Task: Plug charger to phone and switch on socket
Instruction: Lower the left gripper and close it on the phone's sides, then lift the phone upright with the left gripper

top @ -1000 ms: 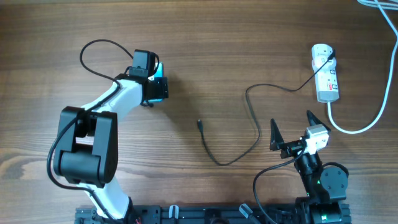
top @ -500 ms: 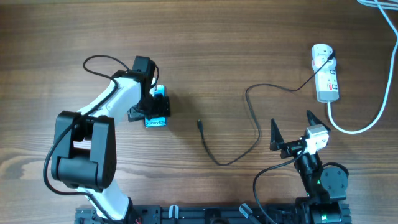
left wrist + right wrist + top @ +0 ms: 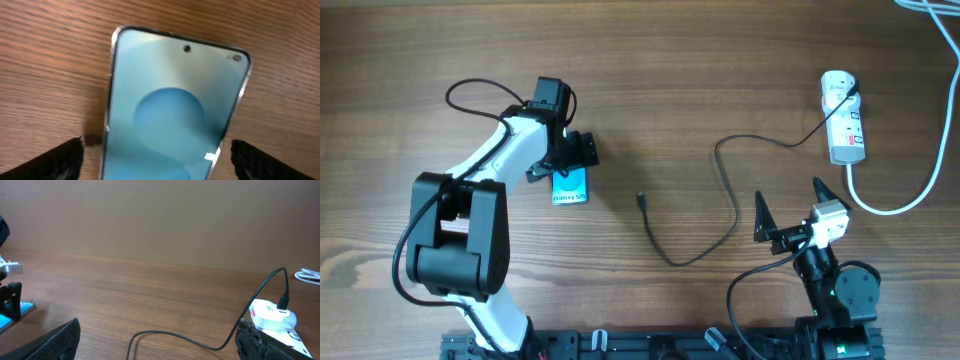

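Note:
The phone lies flat on the wooden table, teal screen up, and fills the left wrist view. My left gripper is open over its far end, with one black finger on each side of it and neither touching. The charger is a thin black cable running from the socket in a loop to its connector tip mid-table. My right gripper stands open near the front right with nothing in it. The right wrist view shows the cable and the socket.
A thick white cord curves from the socket along the table's right side and up to the far right corner. The left arm's own black wire loops behind it. The arm bases stand at the front edge.
My left gripper has set the phone down flat on the table, opened and moved to its far end. The right arm, cable and socket have not moved.

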`<act>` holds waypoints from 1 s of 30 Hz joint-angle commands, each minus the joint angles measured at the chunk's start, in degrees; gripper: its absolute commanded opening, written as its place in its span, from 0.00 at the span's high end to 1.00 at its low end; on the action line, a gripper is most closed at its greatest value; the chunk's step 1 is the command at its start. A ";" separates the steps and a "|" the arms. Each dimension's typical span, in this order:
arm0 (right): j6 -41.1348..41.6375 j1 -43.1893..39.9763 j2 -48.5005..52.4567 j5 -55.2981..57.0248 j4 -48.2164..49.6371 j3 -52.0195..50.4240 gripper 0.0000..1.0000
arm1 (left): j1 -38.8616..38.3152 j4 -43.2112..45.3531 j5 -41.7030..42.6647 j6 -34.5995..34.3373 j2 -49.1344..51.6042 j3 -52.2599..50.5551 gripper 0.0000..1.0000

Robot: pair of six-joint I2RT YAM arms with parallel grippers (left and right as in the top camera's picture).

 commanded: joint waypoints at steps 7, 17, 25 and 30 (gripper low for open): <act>-0.42 0.22 0.07 0.13 0.31 -0.15 0.00 | -3.54 0.57 -3.52 5.46 1.46 0.17 0.00; -0.44 0.22 0.07 0.13 0.31 -0.15 0.00 | -3.37 0.24 -3.58 5.25 1.53 -1.53 0.00; -0.39 0.22 0.07 0.15 0.31 -0.15 0.00 | -3.04 1.68 -6.34 5.51 1.51 -1.46 0.10; -0.42 0.22 0.07 0.13 0.31 -0.15 0.00 | -3.06 1.29 -6.34 5.51 1.51 -1.49 0.08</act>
